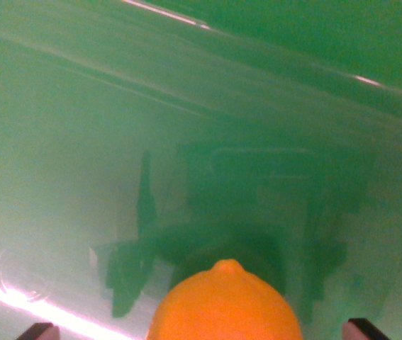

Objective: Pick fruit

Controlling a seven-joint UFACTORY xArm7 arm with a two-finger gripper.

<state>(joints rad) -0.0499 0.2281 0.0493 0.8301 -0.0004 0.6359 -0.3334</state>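
Filling nearly the whole wrist view, a glossy green table (80, 163) spreads out beneath the end effector (202, 331), carrying bright streaks of reflected light and a dark, blurred reflection of the arm just ahead of the fingertips. An orange-yellow lemon (223, 304) sits at the bottom edge, its small pointed tip facing away from the camera, placed between the two dark fingertips (367, 329) that peek in at the lower corners. The fingers stand wide, with clear gaps to either side of the fruit. Whether the lemon touches the table cannot be told.
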